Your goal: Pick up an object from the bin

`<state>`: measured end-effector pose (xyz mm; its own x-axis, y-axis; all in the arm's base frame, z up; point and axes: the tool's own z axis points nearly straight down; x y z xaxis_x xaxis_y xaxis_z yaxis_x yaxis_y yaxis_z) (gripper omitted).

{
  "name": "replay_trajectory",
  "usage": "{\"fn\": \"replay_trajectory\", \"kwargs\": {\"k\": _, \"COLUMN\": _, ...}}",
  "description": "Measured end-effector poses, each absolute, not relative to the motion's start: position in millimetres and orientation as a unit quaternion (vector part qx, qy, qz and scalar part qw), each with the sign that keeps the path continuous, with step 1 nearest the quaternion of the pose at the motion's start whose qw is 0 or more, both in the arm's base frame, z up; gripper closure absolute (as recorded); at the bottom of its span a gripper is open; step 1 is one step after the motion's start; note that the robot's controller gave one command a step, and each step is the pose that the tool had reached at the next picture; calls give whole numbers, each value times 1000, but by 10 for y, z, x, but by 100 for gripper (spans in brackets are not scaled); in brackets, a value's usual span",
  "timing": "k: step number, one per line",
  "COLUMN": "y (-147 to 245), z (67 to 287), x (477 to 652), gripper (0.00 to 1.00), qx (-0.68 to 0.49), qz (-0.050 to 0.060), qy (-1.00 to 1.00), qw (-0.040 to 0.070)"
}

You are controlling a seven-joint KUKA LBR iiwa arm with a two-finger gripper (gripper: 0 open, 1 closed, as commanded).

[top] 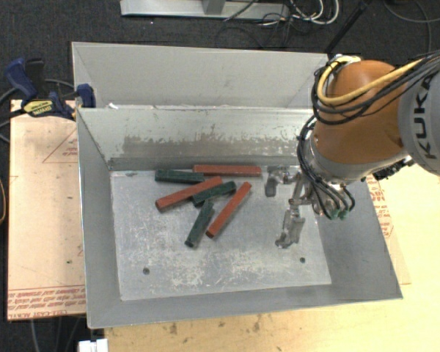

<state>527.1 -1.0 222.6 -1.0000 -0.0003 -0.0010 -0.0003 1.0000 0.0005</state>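
Bin wall (361, 259) — partly behind arm (359, 116)

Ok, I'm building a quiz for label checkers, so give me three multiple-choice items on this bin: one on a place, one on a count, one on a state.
1. Where is the heap of bars?
A) to the view's left of the jaws
B) to the view's right of the jaws
C) outside the bin
2. How many red bars are there?
A) one
B) three
C) six
3. The jaws are:
A) shut on a green bar
B) shut on a red bar
C) open over bare floor

1 A: the heap lies left of them on the floor.
2 B: three red ones show.
3 C: they stand apart with nothing between.
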Motion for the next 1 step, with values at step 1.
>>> {"fn": "replay_trajectory", "kwargs": {"k": 1, "y": 460, "z": 746, "x": 5747, "gripper": 0, "qx": 4, "qz": 1, "qy": 1000, "qw": -2}}
